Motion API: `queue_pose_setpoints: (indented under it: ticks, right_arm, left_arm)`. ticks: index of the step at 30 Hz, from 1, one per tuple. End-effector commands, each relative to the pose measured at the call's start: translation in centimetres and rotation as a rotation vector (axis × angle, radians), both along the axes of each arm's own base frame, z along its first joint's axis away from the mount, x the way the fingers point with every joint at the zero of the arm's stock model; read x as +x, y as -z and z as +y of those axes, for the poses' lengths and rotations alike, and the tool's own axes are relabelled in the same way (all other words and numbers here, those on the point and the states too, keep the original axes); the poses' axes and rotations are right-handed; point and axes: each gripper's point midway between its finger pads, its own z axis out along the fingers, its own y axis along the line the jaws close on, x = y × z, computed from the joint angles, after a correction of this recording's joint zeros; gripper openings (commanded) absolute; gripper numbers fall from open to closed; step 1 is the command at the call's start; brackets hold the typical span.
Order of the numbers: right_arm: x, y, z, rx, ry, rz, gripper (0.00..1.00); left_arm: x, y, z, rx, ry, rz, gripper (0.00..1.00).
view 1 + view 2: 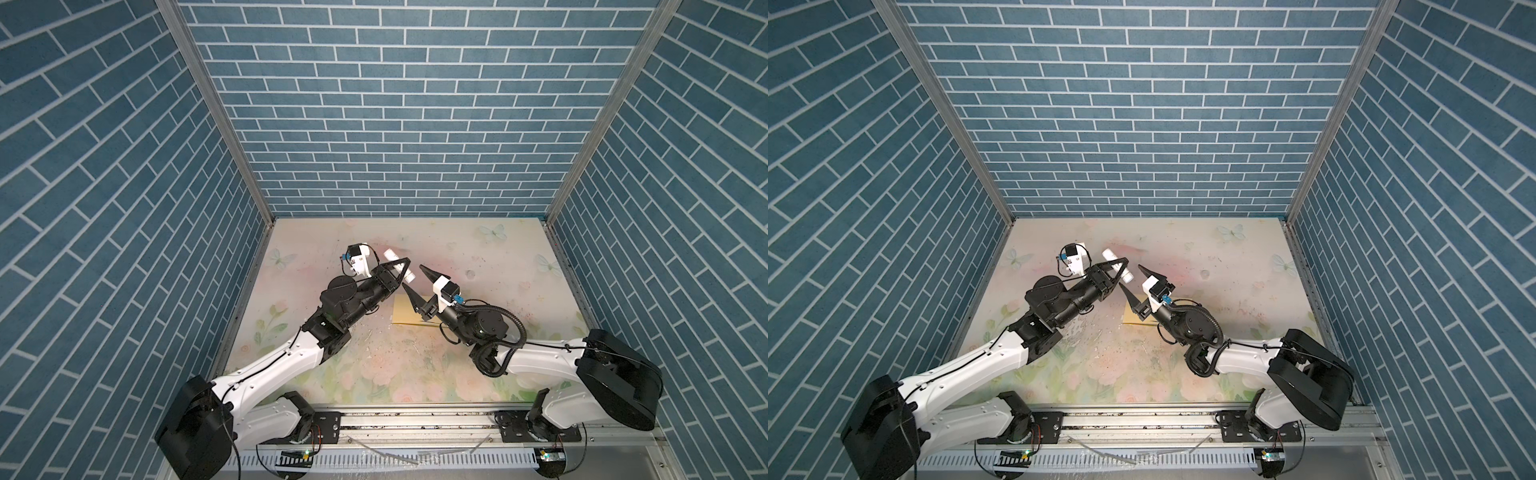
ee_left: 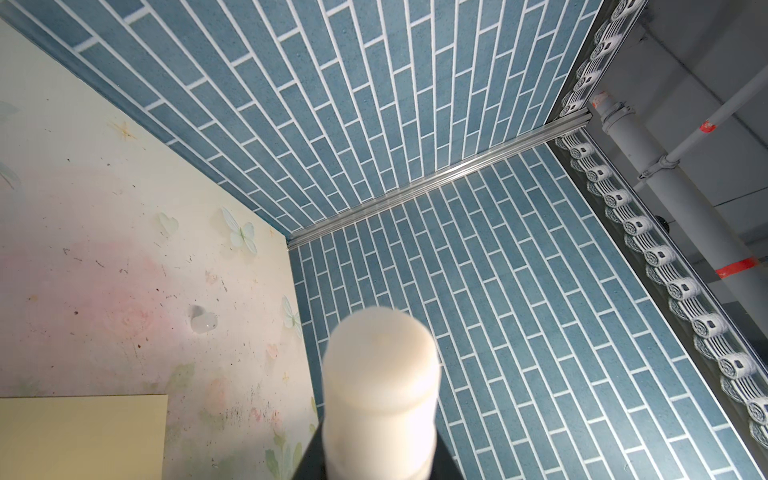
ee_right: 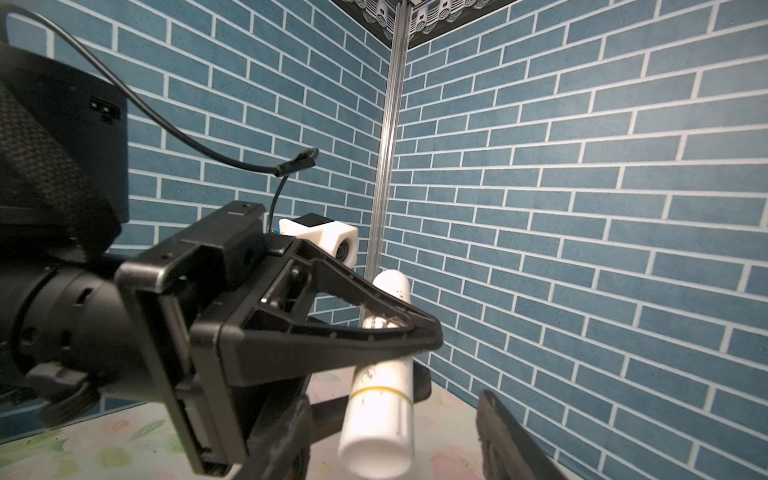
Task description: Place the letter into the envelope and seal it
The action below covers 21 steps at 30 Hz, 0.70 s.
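Clamping the glue stick (image 1: 390,254) in the left gripper (image 1: 402,266), offering its end to the wide-open right gripper (image 1: 414,277), likely for uncapping.

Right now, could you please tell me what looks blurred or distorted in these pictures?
Left wrist view: the white plastic glue stick tube, close to the lens, is blurred; the blue brick-pattern wall is sharp. Right wrist view: the black fingers of the right gripper look soft. Both top views: sharp, evenly lit, walls splayed by the wide lens.
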Motion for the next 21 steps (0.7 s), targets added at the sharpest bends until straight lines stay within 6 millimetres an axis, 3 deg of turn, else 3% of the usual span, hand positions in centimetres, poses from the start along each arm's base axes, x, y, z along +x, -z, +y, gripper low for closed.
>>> queue_pose_setpoints:
  ticks: [1, 21]
  right_arm:
    - [0.4, -1.9, 0.1, 0.023, 0.046, -0.066, 0.59]
    - [1.8, -1.7, 1.7, -0.003, 0.067, -0.053, 0.46]
  left_arm:
    - [-0.3, -2.2, 0.0, -0.038, 0.015, -0.044, 0.0]
    - [-0.5, -2.2, -0.5, -0.048, 0.039, -0.044, 0.0]
